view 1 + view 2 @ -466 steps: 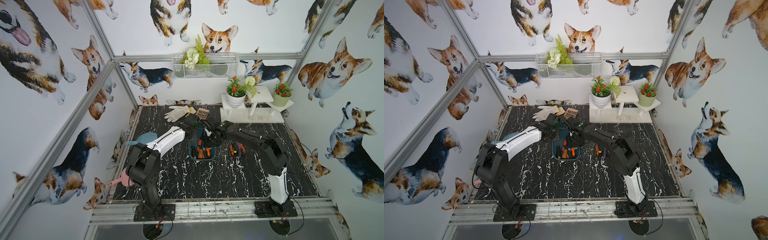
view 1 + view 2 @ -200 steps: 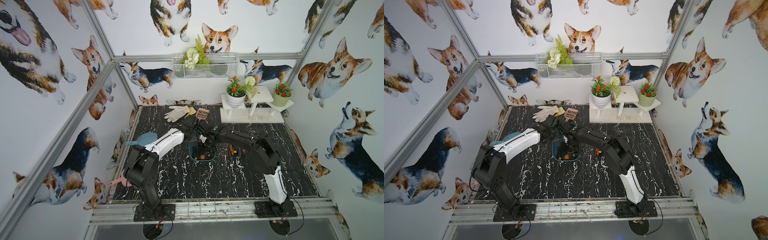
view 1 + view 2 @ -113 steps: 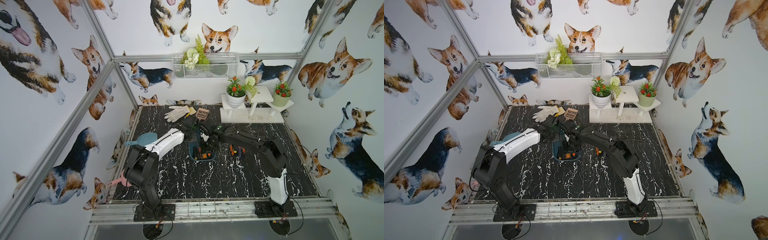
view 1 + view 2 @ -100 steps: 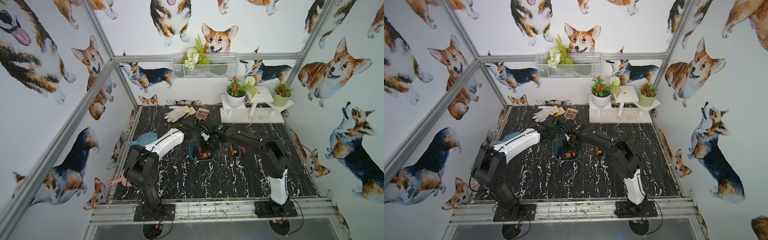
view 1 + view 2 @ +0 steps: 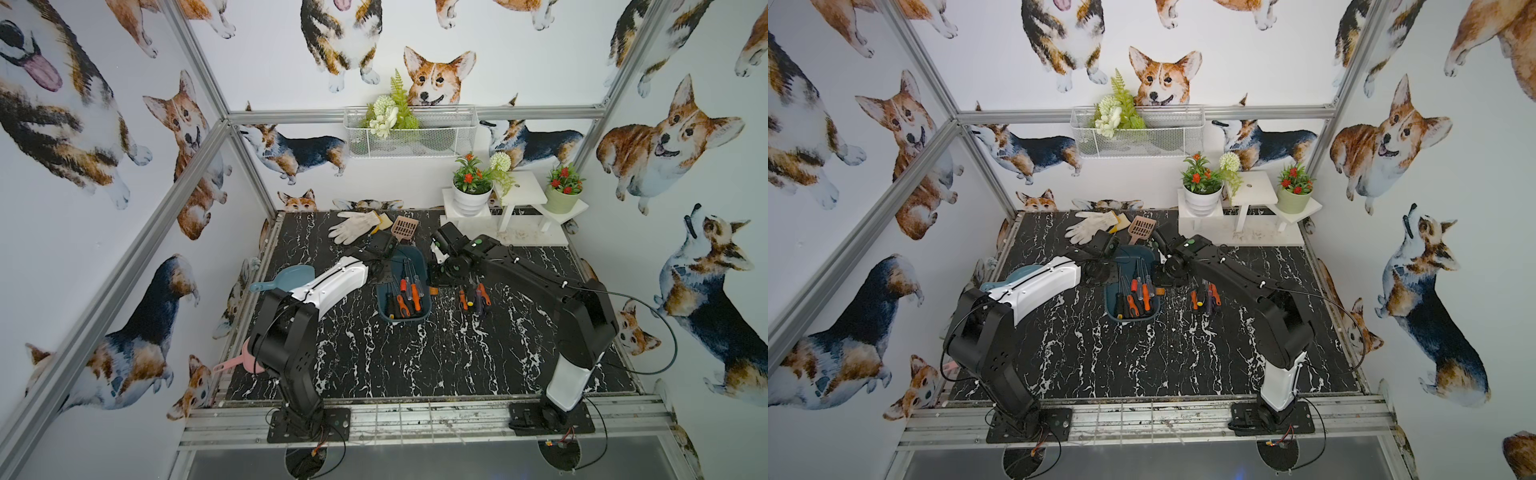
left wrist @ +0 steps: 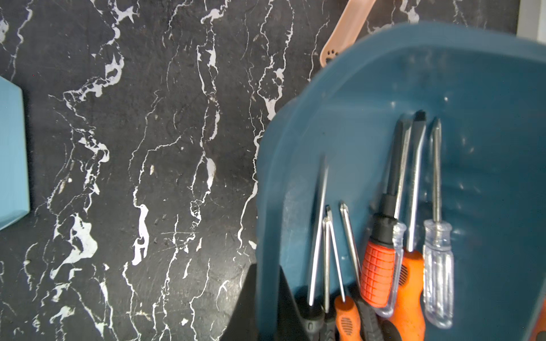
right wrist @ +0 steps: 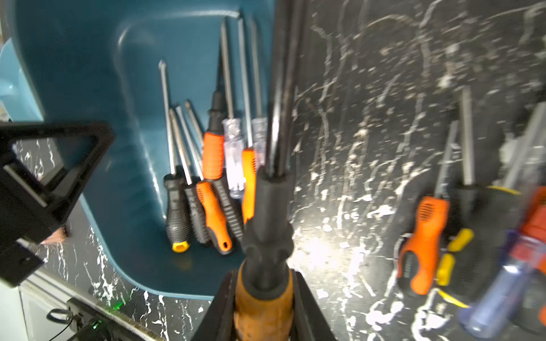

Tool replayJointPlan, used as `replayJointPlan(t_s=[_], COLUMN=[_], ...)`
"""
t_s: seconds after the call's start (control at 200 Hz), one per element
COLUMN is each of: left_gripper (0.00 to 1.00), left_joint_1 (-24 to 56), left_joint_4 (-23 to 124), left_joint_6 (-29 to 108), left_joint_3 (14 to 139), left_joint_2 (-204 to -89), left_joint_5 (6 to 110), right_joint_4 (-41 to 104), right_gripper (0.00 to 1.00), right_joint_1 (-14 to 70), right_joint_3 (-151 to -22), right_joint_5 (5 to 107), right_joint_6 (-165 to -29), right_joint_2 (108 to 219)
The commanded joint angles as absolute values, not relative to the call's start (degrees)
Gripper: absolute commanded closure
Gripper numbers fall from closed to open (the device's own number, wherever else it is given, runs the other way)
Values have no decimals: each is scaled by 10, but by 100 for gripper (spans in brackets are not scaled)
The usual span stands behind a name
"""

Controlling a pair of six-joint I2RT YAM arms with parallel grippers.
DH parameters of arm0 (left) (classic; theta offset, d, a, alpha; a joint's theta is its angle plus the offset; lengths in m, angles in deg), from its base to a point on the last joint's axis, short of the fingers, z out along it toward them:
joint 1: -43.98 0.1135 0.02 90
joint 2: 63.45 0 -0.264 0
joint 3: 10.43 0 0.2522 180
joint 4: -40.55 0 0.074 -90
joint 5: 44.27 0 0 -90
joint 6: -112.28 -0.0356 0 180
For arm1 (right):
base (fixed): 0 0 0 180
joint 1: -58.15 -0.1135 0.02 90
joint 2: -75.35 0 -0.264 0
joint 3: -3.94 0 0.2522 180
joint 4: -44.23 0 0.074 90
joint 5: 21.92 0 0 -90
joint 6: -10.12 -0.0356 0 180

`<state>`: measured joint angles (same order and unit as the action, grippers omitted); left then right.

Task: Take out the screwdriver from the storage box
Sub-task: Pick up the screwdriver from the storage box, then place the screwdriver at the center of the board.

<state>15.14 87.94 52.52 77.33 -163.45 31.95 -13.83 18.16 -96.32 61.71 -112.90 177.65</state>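
Since a second ago: right end effector point(image 7: 263, 298), clenched on screwdriver point(image 7: 267, 206), has swung off box point(image 7: 88, 73) over counter point(image 7: 354, 133); left end effector point(image 6: 267, 307) clamps box rim. Set-down likely next.

Robot lab cell: aluminium frame point(image 5: 291, 116), corgi-print walls point(image 5: 523, 50), marble-pattern tabletop point(image 5: 415, 361), two bolted-down arms point(image 5: 286, 340).

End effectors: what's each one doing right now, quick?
Left end effector: closed on the rim of the storage box.
Right end effector: closed, holding an orange-handled screwdriver.
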Motion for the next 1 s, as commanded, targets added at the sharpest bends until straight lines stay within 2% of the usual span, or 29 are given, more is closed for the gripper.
replayJointPlan(t_s=[0.0,0.29,0.811,0.996], left_gripper=[100,100,100,100], left_joint_1=[152,152,154,154], left_joint_4=[855,856,856,855], left_joint_6=[528,526,517,518], left_joint_3=[771,764,762,760], left_joint_2=[-1632,-1625,-1616,-1614], left_joint_5=[319,318,316,317], right_joint_4=[-152,-204,-225,-235], right_gripper=[100,100,100,87], right_joint_1=[191,197,201,204], right_joint_3=[-957,-958,-958,-965], right_joint_5=[644,712,737,746], right_joint_6=[-1100,-1062,-1052,-1045], right_joint_2=[1771,1812,1894,1910])
